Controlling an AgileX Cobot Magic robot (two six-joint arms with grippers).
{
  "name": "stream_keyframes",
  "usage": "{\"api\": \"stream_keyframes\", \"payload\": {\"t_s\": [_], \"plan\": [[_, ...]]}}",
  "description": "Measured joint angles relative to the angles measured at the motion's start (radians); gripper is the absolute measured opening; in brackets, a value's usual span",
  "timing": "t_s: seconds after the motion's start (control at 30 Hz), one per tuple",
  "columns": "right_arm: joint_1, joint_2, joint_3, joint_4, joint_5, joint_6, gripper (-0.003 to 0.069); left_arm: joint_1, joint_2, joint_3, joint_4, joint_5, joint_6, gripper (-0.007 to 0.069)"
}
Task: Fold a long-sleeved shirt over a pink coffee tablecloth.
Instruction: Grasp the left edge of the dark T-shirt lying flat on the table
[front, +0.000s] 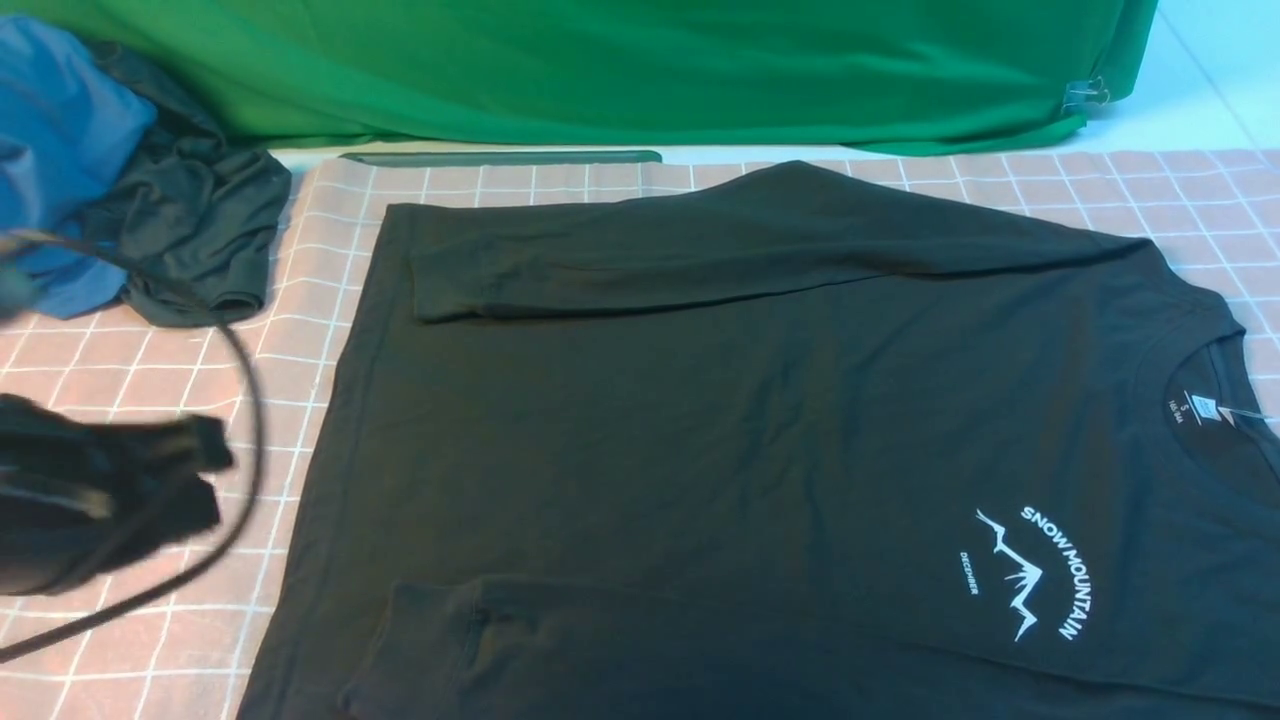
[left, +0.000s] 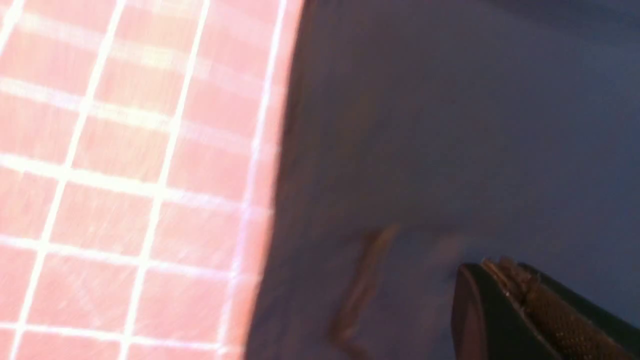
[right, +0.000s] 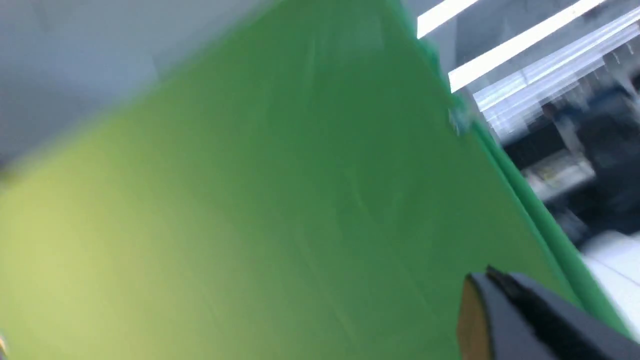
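Black and flat, the long-sleeved shirt (front: 760, 420) lies on the pink checked tablecloth (front: 150, 370), collar toward three o'clock, sleeves folded across it, with the left gripper (front: 205, 480) pinched together at nine o'clock by its hem and the right gripper (right: 480, 295), likewise closed, facing the green cloth (right: 280, 200).
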Motion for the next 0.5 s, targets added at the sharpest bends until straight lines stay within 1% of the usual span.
{"api": "stream_keyframes", "payload": {"t_s": [0.03,0.07,0.13,0.23,0.3,0.33,0.37,0.4,0.43,0.47,0.5], "plan": [[0.0,0.06,-0.098,-0.03,0.142,-0.036,0.0038,0.0,0.06,0.0,-0.004,-0.011,0.009,0.0013],[0.0,0.103,-0.16,-0.044,0.207,-0.059,0.0038,0.0,0.099,0.0,-0.009,-0.028,0.011,0.0013],[0.001,0.208,-0.283,-0.051,0.403,-0.146,0.0037,0.0,0.187,0.0,-0.046,-0.074,0.027,0.0013],[0.016,0.371,-0.431,0.011,0.629,-0.321,0.0036,-0.013,0.312,-0.005,-0.117,-0.086,0.101,0.0013],[0.024,0.427,-0.46,0.086,0.7,-0.426,0.0036,-0.05,0.35,-0.008,-0.114,-0.065,0.107,0.0013],[0.031,0.459,-0.465,0.167,0.727,-0.487,0.0036,-0.089,0.372,-0.01,-0.087,-0.051,0.074,0.0013],[0.038,0.477,-0.465,0.214,0.742,-0.526,0.0036,-0.138,0.382,-0.011,-0.034,-0.045,0.016,0.0013],[0.041,0.48,-0.463,0.236,0.746,-0.546,0.0036,-0.138,0.384,-0.011,-0.023,-0.044,0.016,0.0013],[0.048,0.498,-0.455,0.304,0.754,-0.591,0.0036,-0.212,0.395,-0.012,0.056,-0.042,-0.088,0.0013],[0.053,0.506,-0.445,0.341,0.757,-0.614,0.0036,-0.258,0.405,-0.012,0.124,-0.041,-0.156,0.0013],[0.056,0.512,-0.435,0.363,0.757,-0.627,0.0036,-0.284,0.41,-0.012,0.155,-0.041,-0.194,0.0013]]}}
